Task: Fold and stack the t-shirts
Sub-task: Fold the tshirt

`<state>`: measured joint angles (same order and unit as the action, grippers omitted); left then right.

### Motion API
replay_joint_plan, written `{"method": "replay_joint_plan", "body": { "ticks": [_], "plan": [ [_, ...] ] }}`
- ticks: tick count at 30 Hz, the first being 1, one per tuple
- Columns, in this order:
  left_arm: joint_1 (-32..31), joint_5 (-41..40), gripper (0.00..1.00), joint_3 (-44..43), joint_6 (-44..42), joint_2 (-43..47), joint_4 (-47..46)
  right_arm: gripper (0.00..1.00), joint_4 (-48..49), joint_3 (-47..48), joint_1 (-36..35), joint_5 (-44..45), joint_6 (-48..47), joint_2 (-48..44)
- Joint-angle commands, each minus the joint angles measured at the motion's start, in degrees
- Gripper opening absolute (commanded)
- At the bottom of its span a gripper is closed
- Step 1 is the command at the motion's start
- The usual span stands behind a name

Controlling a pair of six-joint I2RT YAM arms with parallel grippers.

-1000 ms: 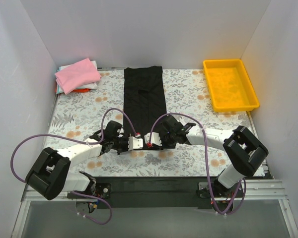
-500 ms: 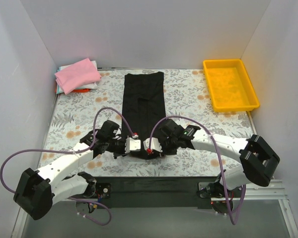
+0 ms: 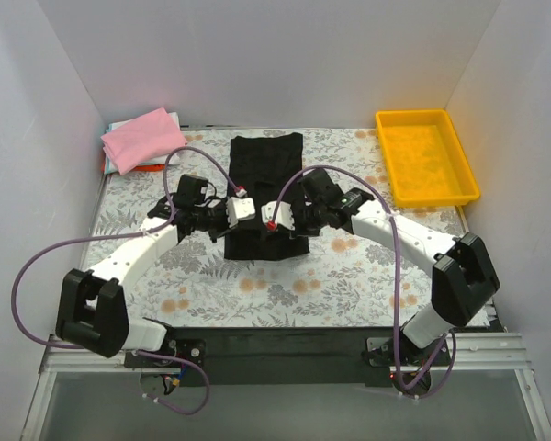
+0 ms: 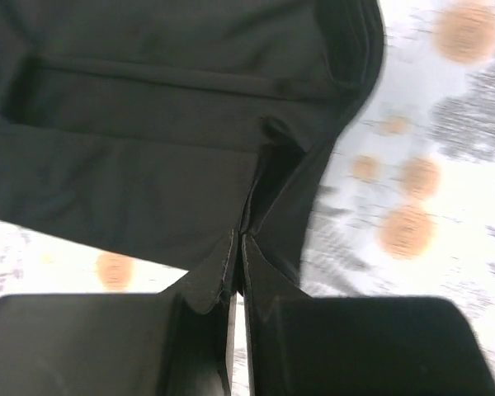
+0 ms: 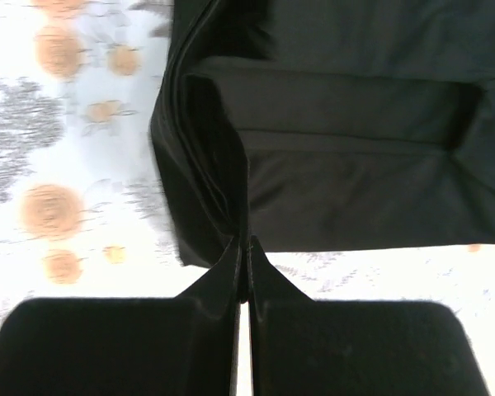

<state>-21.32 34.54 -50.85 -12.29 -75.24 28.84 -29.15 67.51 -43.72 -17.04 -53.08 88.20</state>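
Note:
The black t-shirt (image 3: 266, 165) lies in the middle of the table, its near part lifted and doubled back over the far part. My left gripper (image 3: 243, 219) is shut on its near left corner (image 4: 264, 190). My right gripper (image 3: 274, 220) is shut on its near right corner (image 5: 206, 181). Both hold the cloth above the shirt's middle. A folded pink t-shirt (image 3: 143, 138) lies on top of a stack at the far left, with pale blue and orange-red edges (image 3: 133, 167) under it.
A yellow plastic tray (image 3: 426, 156) stands at the far right. The table has a floral cloth (image 3: 349, 276). White walls close the back and both sides.
Both grippers have moved from the near edge toward the far side, carrying the black shirt's near hem up and over, so the shirt now shows shorter.

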Motion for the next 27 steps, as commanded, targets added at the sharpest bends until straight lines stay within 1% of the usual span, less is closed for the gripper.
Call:
{"method": "replay_joint_plan", "body": {
  "ticks": [1, 3, 5, 9, 13, 17, 21, 27],
  "plan": [
    [2.2, 2.8, 0.00, -6.4, -3.7, -4.3, -4.0, 0.01, -0.4, 6.6, 2.6, -1.1, -4.7, 4.9],
    [3.3, 3.3, 0.00, -10.2, -4.7, -8.4, -4.6, 0.01, -0.4, 8.9, 4.7, -1.7, -5.6, 7.1],
    [4.4, 3.5, 0.00, -12.2, -5.7, -12.3, -5.5, 0.01, -0.4, 12.6, 6.7, -2.3, -7.7, 10.3],
    [6.0, 3.4, 0.00, -17.3, -6.7, -18.3, -8.3, 0.01, -0.6, 18.0, 8.8, -2.8, -10.5, 15.2],
    [7.6, 3.7, 0.00, -22.9, -8.4, -23.8, -8.4, 0.01, -0.5, 22.4, 10.5, -3.0, -11.9, 20.9],
    [8.8, 3.3, 0.00, -24.8, -9.5, -28.3, -10.2, 0.01, -0.5, 26.7, 11.8, -3.4, -12.5, 25.4],
    [9.3, 3.0, 0.00, -26.7, -8.5, -31.6, -12.7, 0.01, -0.5, 30.7, 12.9, -3.5, -13.0, 29.5],
    [9.4, 1.8, 0.00, -25.6, -7.7, -34.5, -18.5, 0.01, 0.4, 31.9, 13.7, -2.3, -13.7, 32.8]
  ]
}}
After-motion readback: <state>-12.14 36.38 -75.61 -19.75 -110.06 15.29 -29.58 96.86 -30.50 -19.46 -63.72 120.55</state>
